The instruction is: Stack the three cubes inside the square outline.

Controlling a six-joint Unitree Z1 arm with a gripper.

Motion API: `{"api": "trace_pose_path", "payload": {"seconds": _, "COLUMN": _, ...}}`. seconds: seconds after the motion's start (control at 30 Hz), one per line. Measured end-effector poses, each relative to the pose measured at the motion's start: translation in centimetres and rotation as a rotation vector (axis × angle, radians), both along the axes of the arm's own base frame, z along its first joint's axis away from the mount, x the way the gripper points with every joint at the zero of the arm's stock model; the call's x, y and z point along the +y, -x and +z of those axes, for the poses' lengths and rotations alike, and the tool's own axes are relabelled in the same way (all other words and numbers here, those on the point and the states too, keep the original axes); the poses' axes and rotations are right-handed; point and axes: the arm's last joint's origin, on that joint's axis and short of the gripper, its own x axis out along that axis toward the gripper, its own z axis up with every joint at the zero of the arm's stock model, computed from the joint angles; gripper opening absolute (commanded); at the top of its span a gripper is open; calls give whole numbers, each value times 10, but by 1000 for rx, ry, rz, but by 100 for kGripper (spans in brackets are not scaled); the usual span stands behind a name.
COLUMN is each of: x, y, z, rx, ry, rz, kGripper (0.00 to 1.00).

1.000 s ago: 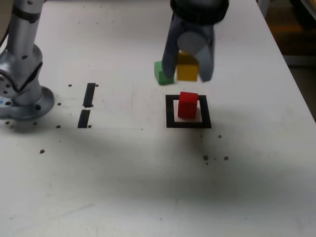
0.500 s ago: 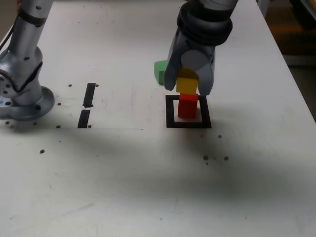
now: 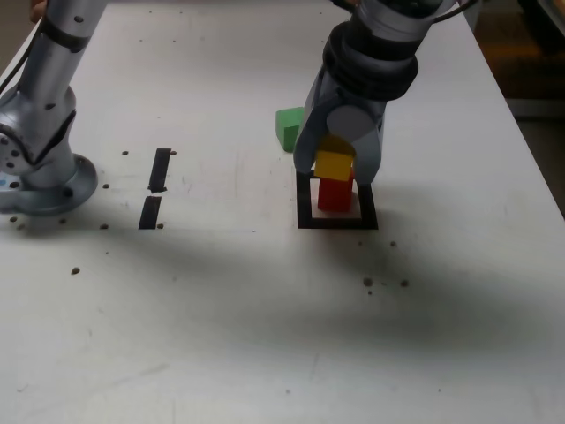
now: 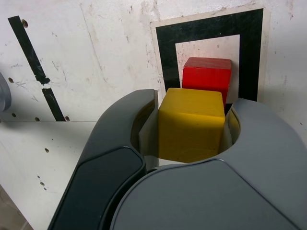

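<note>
Your gripper (image 3: 340, 168) is closed on the yellow block (image 3: 334, 164), pinching it from both sides. You are holding that block right on top of the red block (image 3: 335, 194); if they touch, the pictures do not show it. That red one stands inside the black tape square (image 3: 306, 219), on the white table (image 3: 265, 300), well away from its near edge. Just behind the square, toward the far edge, the green block (image 3: 288, 128) sits alone on bare table.
</note>
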Motion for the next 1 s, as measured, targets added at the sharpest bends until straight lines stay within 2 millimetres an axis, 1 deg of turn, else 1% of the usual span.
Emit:
{"api": "trace_pose_path", "payload": {"seconds": 0.2, "x": 4, "y": -3, "z": -7, "rx": 16, "ry": 11, "rz": -7, "kGripper": 21}}
{"api": "trace_pose_path", "payload": {"seconds": 0.57, "x": 5, "y": -6, "z": -12, "rx": 16, "ry": 15, "rz": -13, "kGripper": 23}}
{"api": "trace_pose_path", "payload": {"seconds": 0.9, "x": 8, "y": -7, "z": -15, "rx": 23, "ry": 15, "rz": -11, "kGripper": 32}}
{"api": "trace_pose_path", "payload": {"seconds": 1.0, "x": 8, "y": -9, "z": -18, "rx": 26, "ry": 16, "rz": -12, "kGripper": 36}}
